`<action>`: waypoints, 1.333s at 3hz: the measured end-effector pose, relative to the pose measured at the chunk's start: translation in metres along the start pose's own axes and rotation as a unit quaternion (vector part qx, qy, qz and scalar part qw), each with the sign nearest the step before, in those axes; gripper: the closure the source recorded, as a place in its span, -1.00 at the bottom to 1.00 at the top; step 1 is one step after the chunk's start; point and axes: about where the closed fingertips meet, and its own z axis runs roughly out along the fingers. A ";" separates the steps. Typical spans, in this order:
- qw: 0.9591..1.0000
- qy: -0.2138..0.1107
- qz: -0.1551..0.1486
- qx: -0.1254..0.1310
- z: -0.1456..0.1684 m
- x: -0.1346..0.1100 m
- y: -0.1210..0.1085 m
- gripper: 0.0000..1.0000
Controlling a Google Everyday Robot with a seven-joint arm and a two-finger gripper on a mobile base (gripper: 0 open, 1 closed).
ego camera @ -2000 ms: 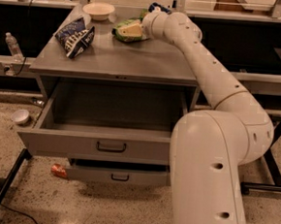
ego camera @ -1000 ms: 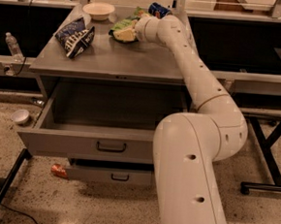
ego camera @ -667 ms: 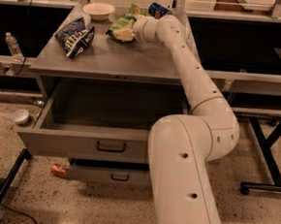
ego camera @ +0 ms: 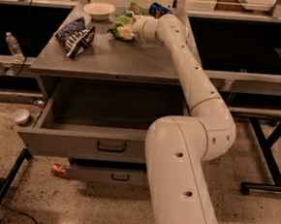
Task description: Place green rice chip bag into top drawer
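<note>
Green rice chip bag [ego camera: 118, 23], likely light, crinkly, slippery foil, lies on the surface [ego camera: 110, 58] right against the pincer [ego camera: 131, 30], whose state I cannot tell; a crumpled edge looks best to pinch.

Illumination is warm and moderately dim, arriving from overhead. The cabinet top [ego camera: 115, 58] and the white arm [ego camera: 199, 89] receive the most light. The arm shows soft highlights without hard glare. The interior of the open top drawer [ego camera: 60, 144] lies in deep shadow. The gripper [ego camera: 131, 28], at the green rice chip bag [ego camera: 119, 21] on the cabinet top, is evenly lit. The floor [ego camera: 51, 199] beneath the drawers is shaded.
</note>
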 end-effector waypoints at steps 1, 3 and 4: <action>1.000 -0.003 0.005 -0.010 -0.021 0.001 -0.006 1.00; 0.996 0.018 0.025 -0.081 -0.102 0.021 0.023 1.00; 0.994 0.031 0.001 -0.105 -0.138 0.018 0.050 1.00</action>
